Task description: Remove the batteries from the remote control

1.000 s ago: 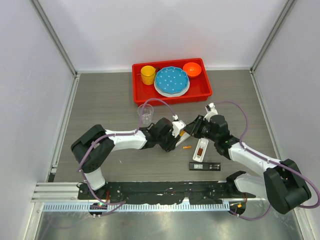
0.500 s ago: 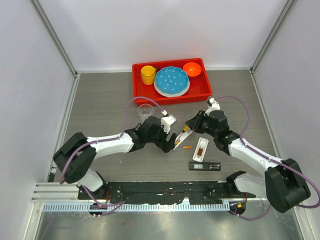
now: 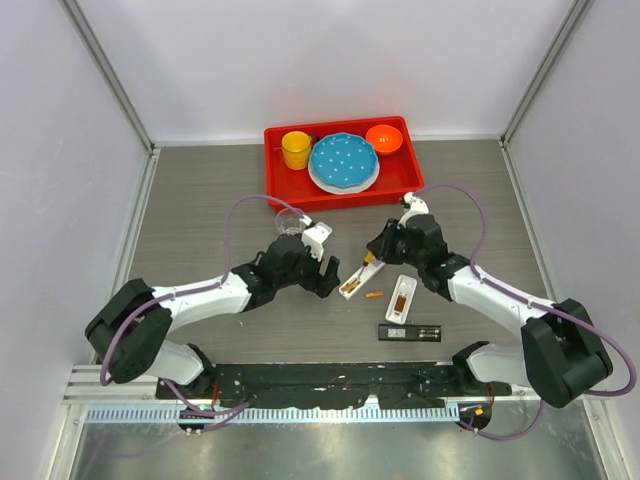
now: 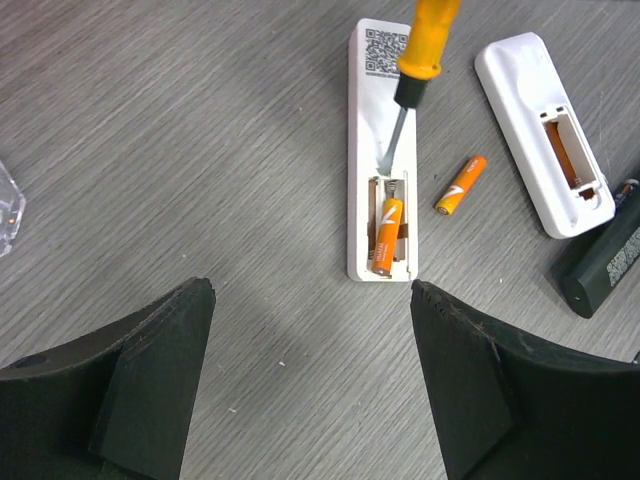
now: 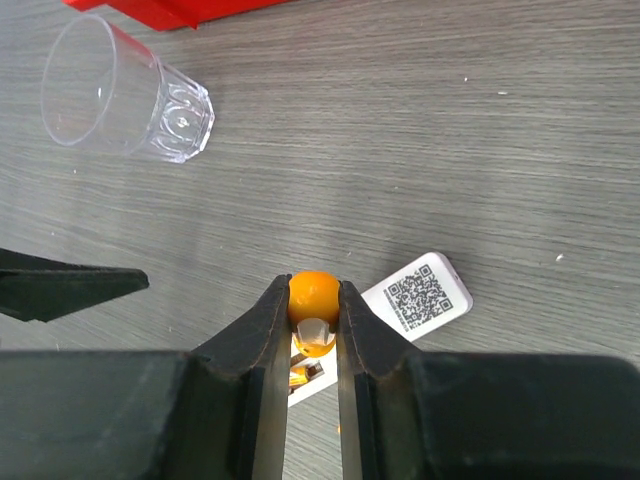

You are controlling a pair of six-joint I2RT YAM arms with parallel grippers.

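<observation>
The right gripper (image 5: 313,300) is clamped on the orange handle of the screwdriver (image 4: 427,45), whose tip sits at the far end of the open compartment in the white remote (image 4: 368,120), just above the one battery (image 4: 387,235) lying inside. A loose battery (image 4: 461,185) lies on the table (image 4: 150,150) between this remote and a second remote (image 4: 545,130), touching neither. The left gripper (image 4: 310,295) hangs near the remote's compartment end, jaws spread wide and empty.
</observation>
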